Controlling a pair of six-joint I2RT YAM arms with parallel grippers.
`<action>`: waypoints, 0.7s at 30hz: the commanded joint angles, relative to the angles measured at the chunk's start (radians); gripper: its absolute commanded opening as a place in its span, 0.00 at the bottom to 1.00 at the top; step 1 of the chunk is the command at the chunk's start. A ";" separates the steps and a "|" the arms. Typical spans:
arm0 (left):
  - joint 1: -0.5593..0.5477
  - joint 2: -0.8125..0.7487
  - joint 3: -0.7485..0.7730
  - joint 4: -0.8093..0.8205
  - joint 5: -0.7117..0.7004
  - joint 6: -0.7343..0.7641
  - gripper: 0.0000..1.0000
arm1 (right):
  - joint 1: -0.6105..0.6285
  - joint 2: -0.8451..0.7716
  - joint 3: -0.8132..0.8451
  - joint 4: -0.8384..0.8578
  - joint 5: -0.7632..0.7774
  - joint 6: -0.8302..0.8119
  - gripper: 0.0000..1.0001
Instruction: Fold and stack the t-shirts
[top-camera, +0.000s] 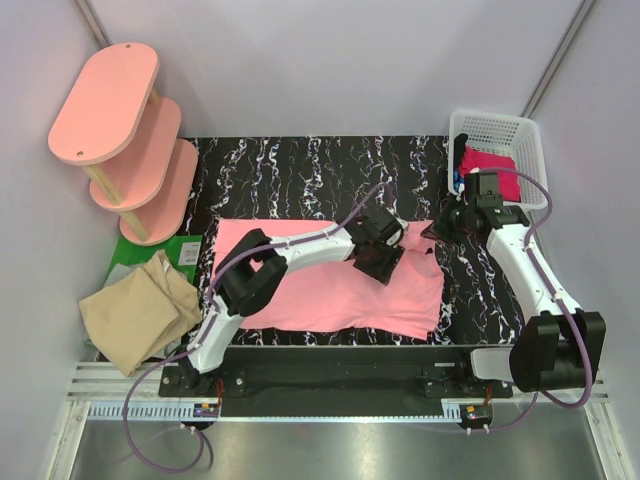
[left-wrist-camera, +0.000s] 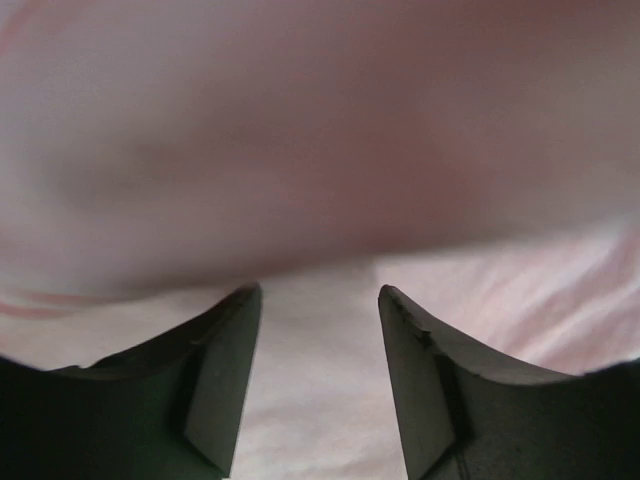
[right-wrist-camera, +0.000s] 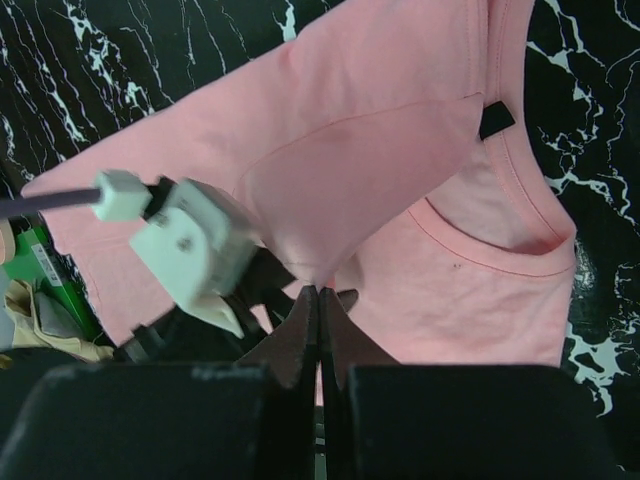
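Jaws of the left gripper (left-wrist-camera: 318, 292) stand spread over the salmon-pink t-shirt (top-camera: 330, 300), with a blurred fold close ahead. Right gripper (right-wrist-camera: 319, 293), arm outstretched and fingers pressed together, apparently pinches a sleeve fold, the left gripper crowding its left side.

Black white-veined marble counter (top-camera: 300, 170). Salmon-pink t-shirt (top-camera: 320, 295) spread flat across its near middle, right end rumpled. White lattice basket (top-camera: 528, 135) on the far-right corner. Green flat item (top-camera: 185, 250) at the left edge, with the crumpled tan-beige t-shirt (top-camera: 135, 310) partly over it.
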 joint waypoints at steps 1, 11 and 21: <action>0.084 -0.084 -0.073 0.095 0.022 -0.065 0.54 | 0.007 -0.016 0.040 -0.013 -0.019 -0.021 0.00; -0.072 -0.398 -0.506 0.542 -0.543 0.273 0.54 | 0.006 -0.008 0.048 -0.015 -0.021 -0.035 0.00; -0.348 -0.295 -0.681 1.179 -0.972 1.004 0.57 | 0.006 -0.026 0.046 -0.026 -0.010 -0.035 0.00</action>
